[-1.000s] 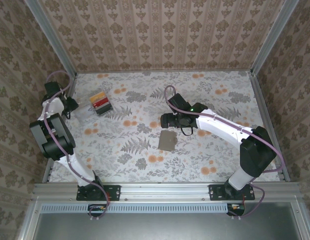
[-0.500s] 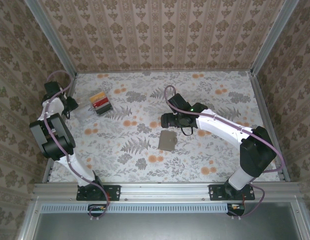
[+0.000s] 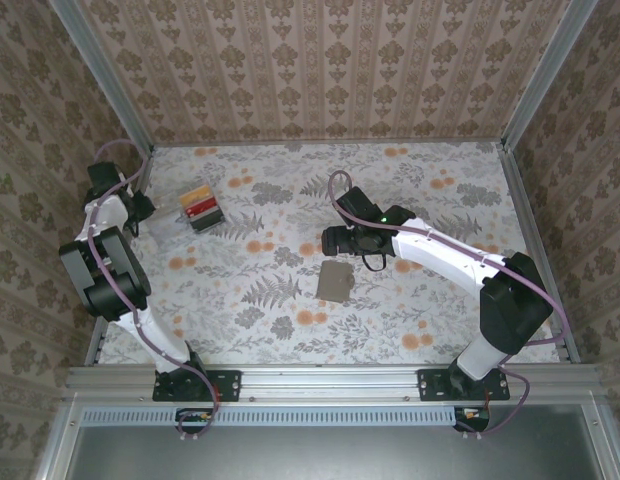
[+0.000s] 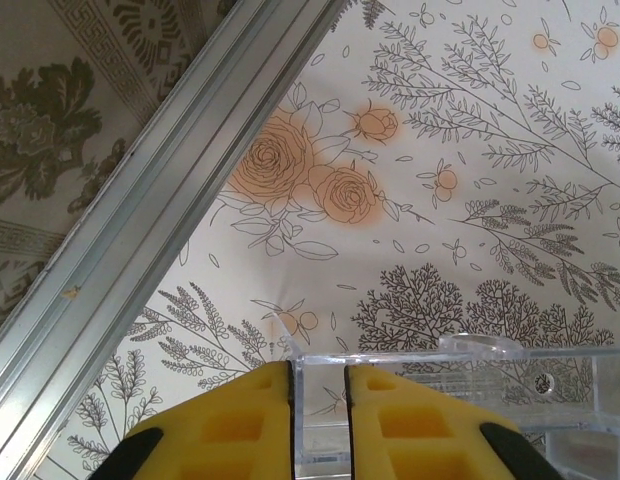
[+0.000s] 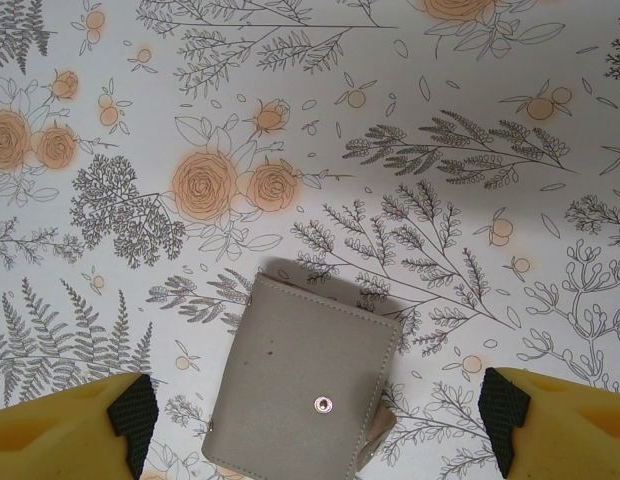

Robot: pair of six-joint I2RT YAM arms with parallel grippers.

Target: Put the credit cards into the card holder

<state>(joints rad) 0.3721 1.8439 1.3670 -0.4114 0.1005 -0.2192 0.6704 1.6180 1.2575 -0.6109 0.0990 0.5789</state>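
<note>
- Top external view, nearest first: both arm bases sit bolted at the near rail, the left arm reaching up the left edge and the right arm bending in toward the middle of the floral table.
- The card holder lies flat on the table just right of centre, folded shut and turned slightly askew.
- The right wrist view shows the card holder as a grey-taupe panel with stitched edges and a small metal snap on its upper face.
- The right gripper hovers just beyond the card holder. In its own camera the right gripper is spread wide with nothing held, a yellow finger on each side of the wallet and clear of it.
- Farther back at the left edge, the left gripper is at the clear plastic box.
- The left wrist view shows the left gripper with its yellow pads drawn close, closing around a thin wall of the clear plastic box.
- The credit cards lie in a stack just right of that box, orange-yellow, red and black; whether they are inside it cannot be told.
- An aluminium frame rail runs beside the box.
</note>
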